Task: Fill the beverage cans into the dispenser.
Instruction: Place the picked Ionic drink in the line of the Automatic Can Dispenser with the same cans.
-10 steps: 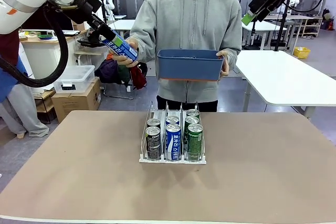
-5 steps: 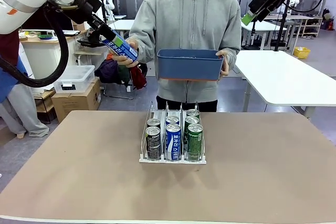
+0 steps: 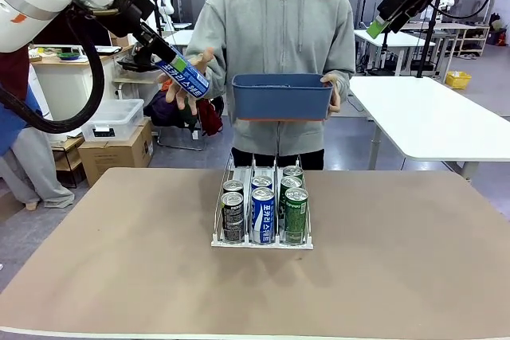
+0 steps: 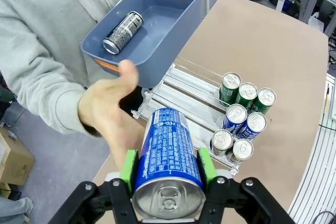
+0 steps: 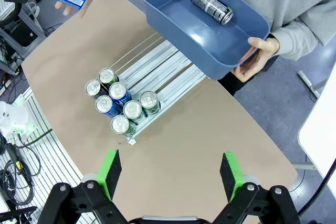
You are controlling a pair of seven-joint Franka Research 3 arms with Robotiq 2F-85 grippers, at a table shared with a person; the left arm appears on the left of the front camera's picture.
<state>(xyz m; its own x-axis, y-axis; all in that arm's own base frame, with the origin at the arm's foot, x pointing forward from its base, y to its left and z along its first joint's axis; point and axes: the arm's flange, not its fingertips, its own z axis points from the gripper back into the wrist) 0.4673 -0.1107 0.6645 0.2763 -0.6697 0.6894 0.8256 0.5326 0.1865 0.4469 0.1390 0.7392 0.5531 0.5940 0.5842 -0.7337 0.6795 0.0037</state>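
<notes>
Surface: tan table [image 3: 398,260], dispenser [image 3: 239,243] at mid-table. Seven cans [image 3: 262,214] stand upright in it, bunched at the near end: two black in L lane, two blue-white in mid, three green in R.

Room: open lab. White table [image 3: 430,117] behind on the R. Cardboard box [image 3: 119,153] back L, with a clear tub [image 3: 111,121] above it.

L arm: raised high at the far L side, wrist angled down and across twd the person.
- L claw [image 4: 168,174] is clamped tight on the top end of a blue-white can [image 3: 185,76]. Green pads sit on opposite sides just below the rim.
- Can sticks straight out past the fingers, tilted.
- Person's hand [image 4: 113,108] is open, fingers spread, right by the can's far end. Touching or not: can't tell.
- Blue bin [image 3: 283,97] is just beyond the can tip, held at chest height, w/ the person's other hand [image 3: 333,89] on its far side.
- One black can [image 4: 122,32] lies on its side in the bin.
- Dispenser is below and ahead of the L claw, well apart.

R arm: up high at far R.
- R claw [image 5: 171,174] has jaws spread wide w/ nothing between them, pointing down at the table.
- Dispenser is well below it and the bin is ahead of it, both well apart.
</notes>
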